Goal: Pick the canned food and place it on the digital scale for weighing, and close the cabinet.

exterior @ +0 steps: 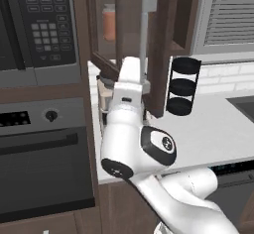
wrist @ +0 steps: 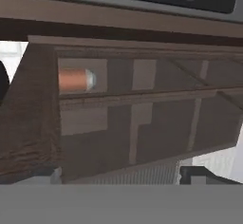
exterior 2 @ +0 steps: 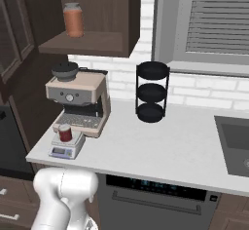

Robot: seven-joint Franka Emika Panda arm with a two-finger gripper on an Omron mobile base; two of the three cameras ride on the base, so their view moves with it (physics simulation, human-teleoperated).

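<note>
The counter (exterior 2: 160, 146) spans the right base view from 9 to 3 o'clock; its middle, between the espresso machine (exterior 2: 79, 100) and the sink (exterior 2: 233, 143), lies bare. The cabinet (exterior 2: 92, 17) hangs at 11 o'clock with its door (exterior: 156, 44) swung outward; in the left base view the door's leading edge and grey bar handle (exterior: 145, 34) stand at 12 o'clock, directly above the arm (exterior: 131, 129). An orange jar (exterior 2: 73, 20) sits on the cabinet shelf, toward the back. A black three-tier rack (exterior 2: 151, 91) stands at centre against the tiled wall. The digital scale (exterior 2: 65, 148) sits at 8 o'clock, close to the counter's front-left corner, touching the espresso machine's base. The canned food (exterior 2: 64, 132) stands upright on the weighing plate. The gripper's opening and contents cannot be determined; the hand view faces the glass door panel at close range.
</note>
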